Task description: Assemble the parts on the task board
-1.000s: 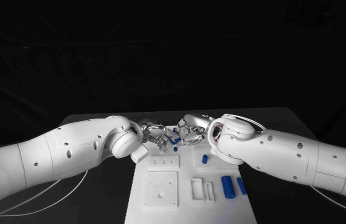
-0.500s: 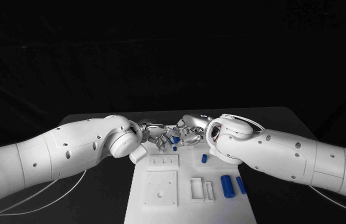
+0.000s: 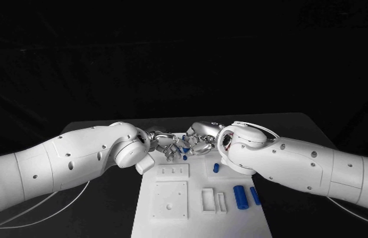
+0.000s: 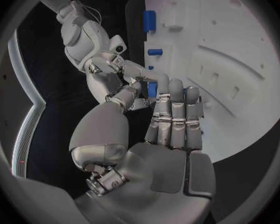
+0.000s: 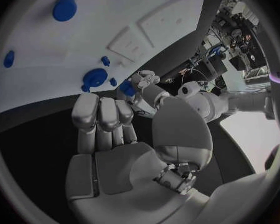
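Small blue part (image 3: 185,149), short cylinder, sits at far end of white task board (image 3: 196,220), between fingertips of both robot hands. Left robot hand (image 3: 162,140) pinches it; right robot hand (image 3: 200,141) fingertips meet same part, grip unclear. At least four more blue parts on board, among them one small (image 3: 215,168) near centre, two longer cylinders (image 3: 241,197) (image 3: 255,196) side by side at right. Board lies mid black desk (image 3: 307,125).

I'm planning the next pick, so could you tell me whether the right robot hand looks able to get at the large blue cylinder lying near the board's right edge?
Probably yes: the large blue cylinder lies uncovered on the task board, beside the right arm. The right robot hand is at the board's far end, close to the left robot hand, and would have to draw back.
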